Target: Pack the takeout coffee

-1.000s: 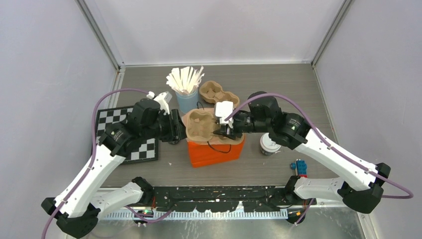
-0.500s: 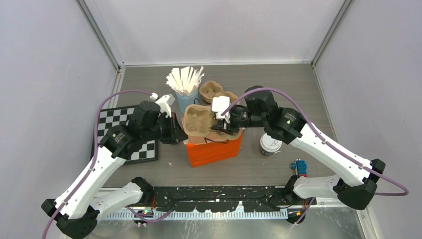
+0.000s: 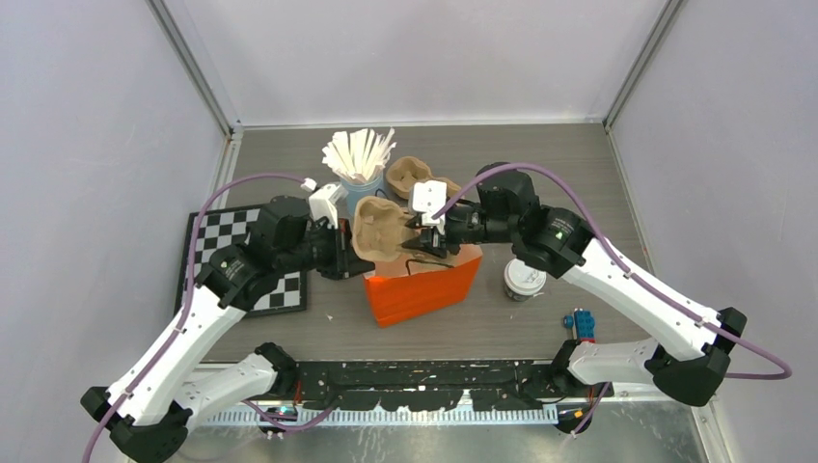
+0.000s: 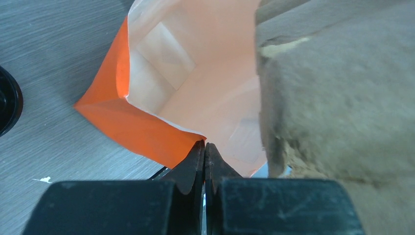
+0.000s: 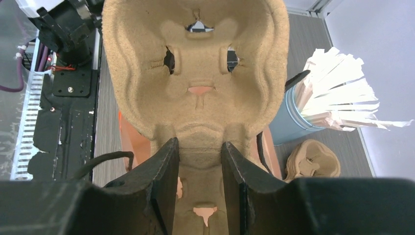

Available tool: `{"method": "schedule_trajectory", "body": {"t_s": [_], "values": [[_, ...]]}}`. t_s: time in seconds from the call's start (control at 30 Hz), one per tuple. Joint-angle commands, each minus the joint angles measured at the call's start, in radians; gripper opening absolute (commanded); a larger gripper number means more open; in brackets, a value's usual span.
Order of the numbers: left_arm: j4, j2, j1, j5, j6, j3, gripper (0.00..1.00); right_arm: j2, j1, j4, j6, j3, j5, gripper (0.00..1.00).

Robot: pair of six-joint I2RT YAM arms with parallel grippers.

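Right of the orange bag (image 3: 422, 289) one lidded coffee cup (image 3: 522, 279) stands unpacked on the tabletop (image 3: 540, 174), while the left gripper (image 4: 204, 147), jaws shut, pinches the bag's rim and the right gripper (image 5: 200, 147) holds a pulp cup carrier (image 5: 195, 63) between its jaws above it.
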Motion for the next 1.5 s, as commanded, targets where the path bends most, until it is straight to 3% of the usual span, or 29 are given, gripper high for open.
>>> {"method": "schedule_trajectory", "body": {"t_s": [0.0,0.13,0.3,0.53,0.63,0.83,1.1,1.47], "values": [[0.085,-0.044,0.005,0.060,0.047,-0.011,0.00,-0.022,-0.013,0.052,0.009,-0.062,-0.017,0.31],[0.032,-0.059,0.005,0.048,0.070,-0.030,0.00,-0.035,-0.016,0.038,-0.007,-0.090,-0.009,0.31],[-0.057,-0.071,0.006,-0.013,0.082,-0.002,0.01,-0.017,-0.016,-0.113,-0.063,-0.065,0.000,0.30],[-0.105,-0.117,0.007,-0.085,0.025,0.028,0.16,-0.011,-0.016,-0.201,-0.101,-0.016,0.015,0.31],[-0.123,-0.122,0.007,-0.090,0.017,0.026,0.30,0.007,-0.016,-0.245,-0.108,-0.007,0.008,0.31],[-0.117,-0.135,0.007,-0.095,-0.014,0.029,0.39,0.025,-0.008,-0.272,-0.133,-0.007,0.005,0.31],[-0.113,-0.116,0.006,-0.192,-0.129,0.058,0.43,0.094,0.025,-0.285,-0.146,0.025,0.067,0.31],[-0.168,0.032,0.017,-0.300,-0.115,0.184,0.45,0.059,0.043,-0.282,-0.114,0.019,0.129,0.31]]}}
